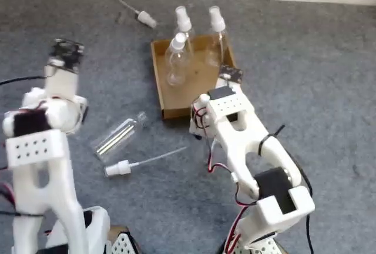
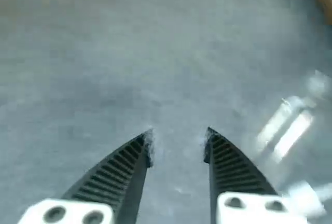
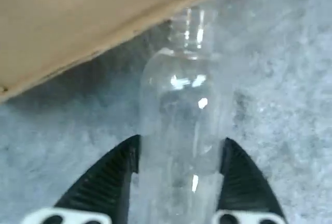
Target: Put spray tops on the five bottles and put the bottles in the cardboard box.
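While I watch the right wrist view, the right gripper is closing its jaws around an uncapped bottle, whose open neck points at the wall of the box, just beside it on the grey carpet. I count five bottles in all. Three capped bottles sit at the box in the upper middle of the high view, their white tops toward its upper edge; I cannot tell if all three are fully inside. A fourth, the lying bottle, has no top and rests on the carpet left of the box's lower corner. Two spray tops are loose. One spray top lies just below the lying bottle, its tube running right. The far top lies upper left of the box. The left gripper hangs over bare carpet with its jaws apart and nothing between them, the lying bottle off to one side of it.
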Robot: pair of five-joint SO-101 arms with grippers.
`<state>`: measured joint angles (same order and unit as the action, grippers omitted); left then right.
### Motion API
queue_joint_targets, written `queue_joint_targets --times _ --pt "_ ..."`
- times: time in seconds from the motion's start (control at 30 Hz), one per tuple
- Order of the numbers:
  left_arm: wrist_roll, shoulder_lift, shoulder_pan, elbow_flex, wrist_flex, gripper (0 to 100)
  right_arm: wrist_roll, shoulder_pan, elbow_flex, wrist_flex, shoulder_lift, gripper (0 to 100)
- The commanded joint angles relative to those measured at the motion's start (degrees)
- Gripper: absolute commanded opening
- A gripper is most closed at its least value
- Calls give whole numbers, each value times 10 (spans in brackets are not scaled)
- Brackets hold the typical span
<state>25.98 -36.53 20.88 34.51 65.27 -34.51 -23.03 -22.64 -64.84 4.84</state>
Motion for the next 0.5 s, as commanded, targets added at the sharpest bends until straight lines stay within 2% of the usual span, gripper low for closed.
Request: queue_joint_targets --times 0.0,0.1,0.23,0.33,0.47 --pt "12 13 -87 -44 102 123 33 22 -19 22 -17 41" --pt "18 16 -135 -40 150 123 100 37 -57 21 -44 18" --pt "74 18 -180 -7 199 123 197 95 -131 22 -107 13" --pt "104 18 -194 48 171 124 282 131 -178 21 -166 13" --pt "180 18 -194 123 113 124 405 179 -242 21 -226 13"
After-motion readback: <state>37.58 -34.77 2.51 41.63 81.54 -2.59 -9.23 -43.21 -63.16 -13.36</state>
